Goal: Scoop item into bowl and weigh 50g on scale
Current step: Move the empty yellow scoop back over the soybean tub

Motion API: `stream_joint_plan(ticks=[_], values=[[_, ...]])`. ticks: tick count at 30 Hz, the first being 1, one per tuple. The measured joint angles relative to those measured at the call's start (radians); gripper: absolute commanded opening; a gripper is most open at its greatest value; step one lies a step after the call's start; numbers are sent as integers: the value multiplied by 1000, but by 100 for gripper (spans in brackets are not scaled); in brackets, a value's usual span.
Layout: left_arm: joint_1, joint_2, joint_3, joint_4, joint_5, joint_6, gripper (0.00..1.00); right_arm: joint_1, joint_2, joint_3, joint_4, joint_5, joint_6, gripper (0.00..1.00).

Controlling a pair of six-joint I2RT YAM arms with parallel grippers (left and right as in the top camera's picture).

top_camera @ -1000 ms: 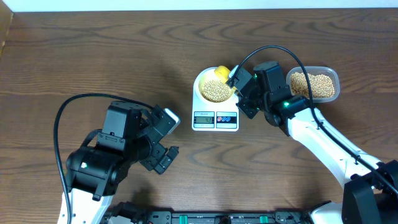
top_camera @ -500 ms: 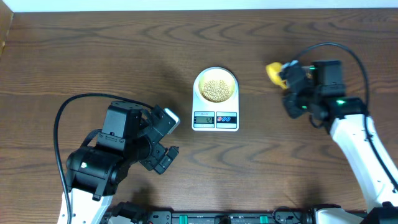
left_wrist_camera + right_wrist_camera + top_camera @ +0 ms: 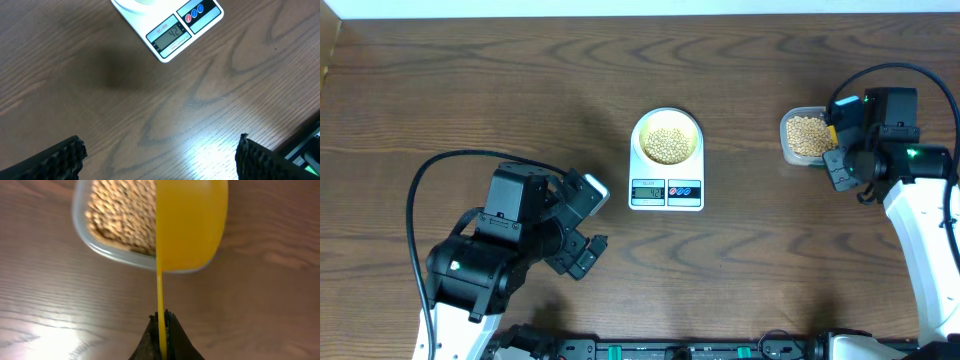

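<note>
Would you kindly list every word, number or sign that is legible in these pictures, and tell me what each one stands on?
"42": on the digital display of the scale, left wrist view.
Small print around that display: too small to read.
Marks on the three buttons: too small to read.
Overhead view: the display's digits are too small to read.
No other text is visible.

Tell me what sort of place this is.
Likely a robot lab bench, not a kitchen: wooden table, a left arm, a right gripper clamping a yellow scoop, and a scale bearing a bowl of beans.
</note>
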Motion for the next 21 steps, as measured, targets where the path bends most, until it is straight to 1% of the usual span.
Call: stream_joint_plan(ticks=[4, 11, 17, 21], values=[[0, 2, 0, 0, 0, 0, 98, 0, 26, 2, -6, 57, 0, 1], [0, 2, 0, 0, 0, 0, 98, 0, 154, 2, 5, 93, 3, 1], [0, 2, 0, 0, 0, 0, 98, 0, 214, 2, 103, 106, 3, 1], [0, 2, 0, 0, 0, 0, 98, 0, 245, 2, 132, 109, 3, 1]])
